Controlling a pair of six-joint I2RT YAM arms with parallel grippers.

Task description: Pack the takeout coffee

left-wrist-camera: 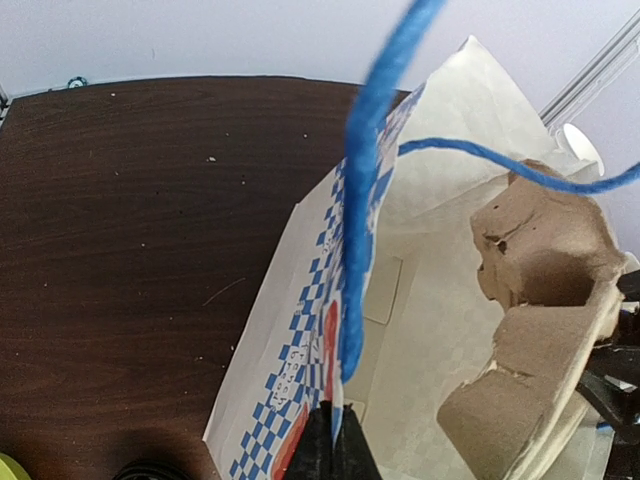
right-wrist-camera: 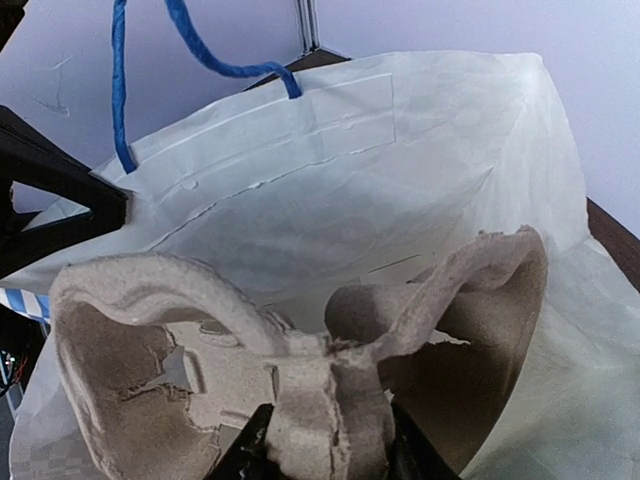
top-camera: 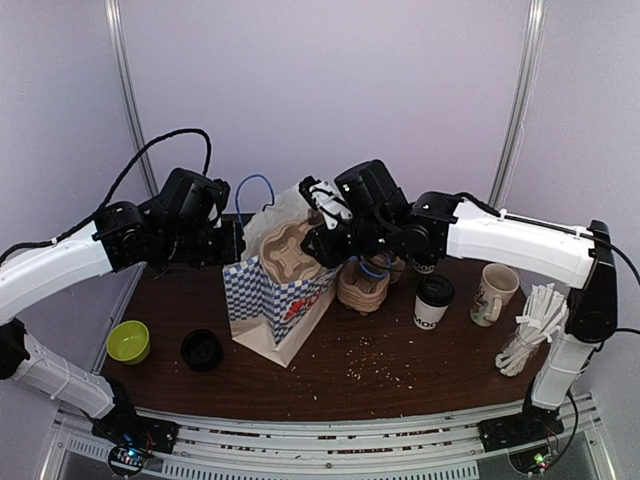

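Over the bag (top-camera: pixel 272 305), the right gripper (right-wrist-camera: pixel 325 452) clamps a cardboard tray (right-wrist-camera: pixel 150 340), and the left gripper (left-wrist-camera: pixel 335 440) pinches the bag's paper rim tight. Right of the bag, the coffee cup (top-camera: pixel 433 301) stands on the table (top-camera: pixel 400 362), well apart from both.

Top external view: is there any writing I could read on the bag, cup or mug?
Red lettering on the paper bag: too blurred to read.
Dark lettering on the takeout coffee cup: looks like "MOO".
Dark print on the mug: unreadable.
No other text can be quoted.
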